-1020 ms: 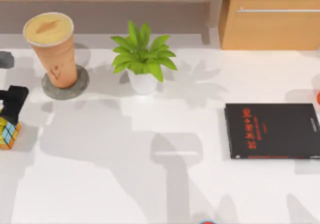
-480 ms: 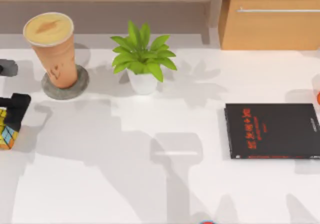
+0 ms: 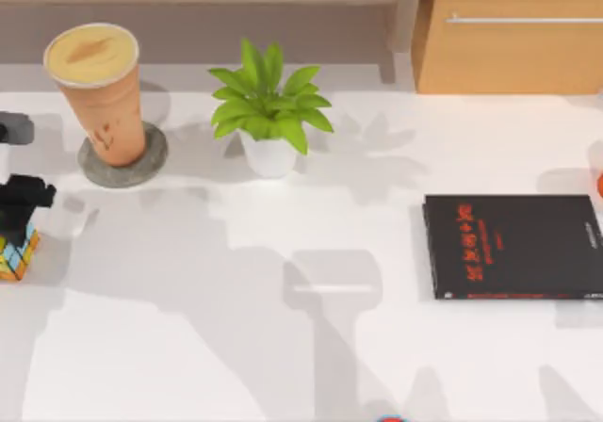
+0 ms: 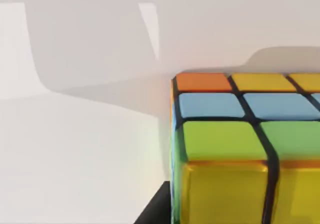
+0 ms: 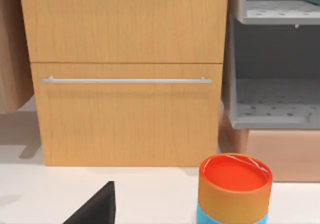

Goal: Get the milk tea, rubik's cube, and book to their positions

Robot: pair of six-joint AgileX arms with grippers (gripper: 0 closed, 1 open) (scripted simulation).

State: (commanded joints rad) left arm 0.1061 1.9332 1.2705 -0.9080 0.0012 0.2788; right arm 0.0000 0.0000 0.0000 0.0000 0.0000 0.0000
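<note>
At the table's [image 3: 311,252] left edge, the left gripper [image 3: 19,217] sat over the rubik's cube [image 3: 17,252] — its jaws' state I cannot tell; best kept square across opposite faces before lifting.

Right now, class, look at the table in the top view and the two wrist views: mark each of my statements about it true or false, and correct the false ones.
1. The tall orange-tan cup of milk tea stands upright on a round grey coaster. True.
2. The thin black book with red lettering lies at the table's left side. False: it lies at the right side.
3. The small cube of coloured stickers sits at the table's left edge, under the left gripper. True.
4. The green plant in a white pot lies tipped over. False: it stands upright.
5. The wooden drawer with a metal handle is pulled open. False: it is closed.
</note>
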